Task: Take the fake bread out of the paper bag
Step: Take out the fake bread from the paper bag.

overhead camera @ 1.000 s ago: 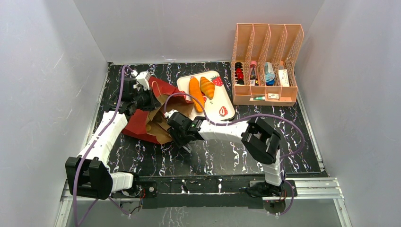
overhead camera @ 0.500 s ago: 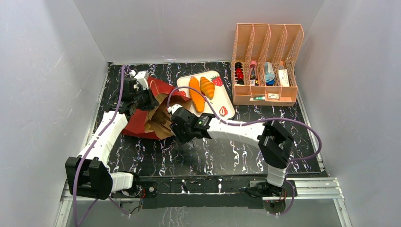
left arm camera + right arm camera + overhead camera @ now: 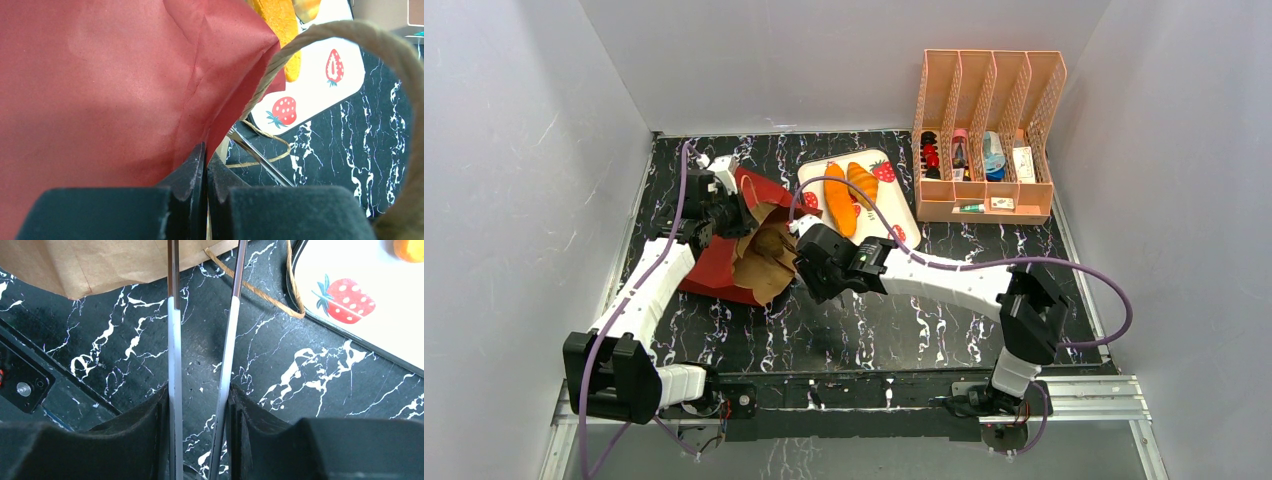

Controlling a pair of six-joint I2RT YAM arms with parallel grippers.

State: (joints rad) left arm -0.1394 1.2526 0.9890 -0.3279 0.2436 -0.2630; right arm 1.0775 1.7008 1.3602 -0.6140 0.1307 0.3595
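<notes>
- My right claw (image 3: 200, 392) pinches the tongs (image 3: 173, 335), tips ahead at the bag (image 3: 90, 265) mouth.
- My left claw (image 3: 206, 155), pinching the bag's rim, should hold it wide.

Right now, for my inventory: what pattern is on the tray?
Red strawberries on a white tray; left wrist view.

The paper bag (image 3: 712, 268) is matt, creased paper, red outside and plain brown kraft at its mouth, with a rough, twisted twine handle (image 3: 280, 65). The tongs (image 3: 173, 340) are smooth bare metal with a dull sheen, and the tray (image 3: 380, 270) is glossy white. The worktop (image 3: 904, 320) is black with white marble veining and shines slightly.
</notes>
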